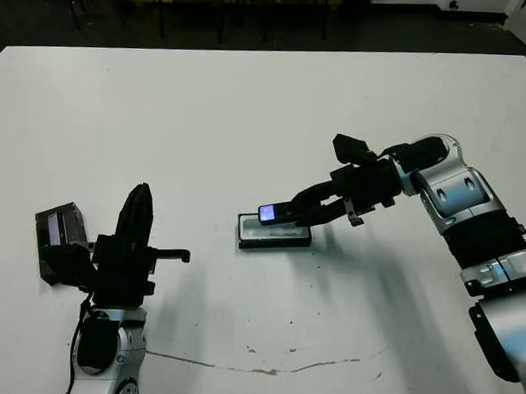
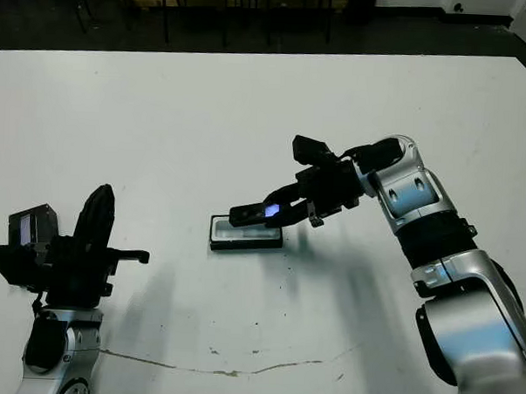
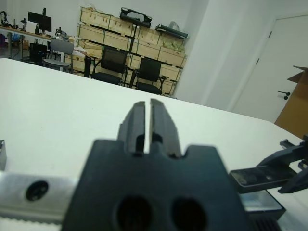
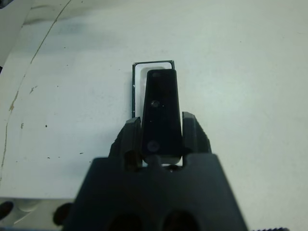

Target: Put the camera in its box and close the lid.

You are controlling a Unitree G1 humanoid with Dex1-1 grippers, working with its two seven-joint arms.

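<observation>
Black camera [image 4: 161, 115] gripped, above box [image 1: 274, 237]

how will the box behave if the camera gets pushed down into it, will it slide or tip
The box looks small and shallow, lying flat on the smooth white table with nothing bracing it, so it is probably light and may slide. Its low, wide shape makes tipping unlikely. The camera, shut in the right end effector, looks rigid, so an off-centre press could shove the box sideways.
</observation>
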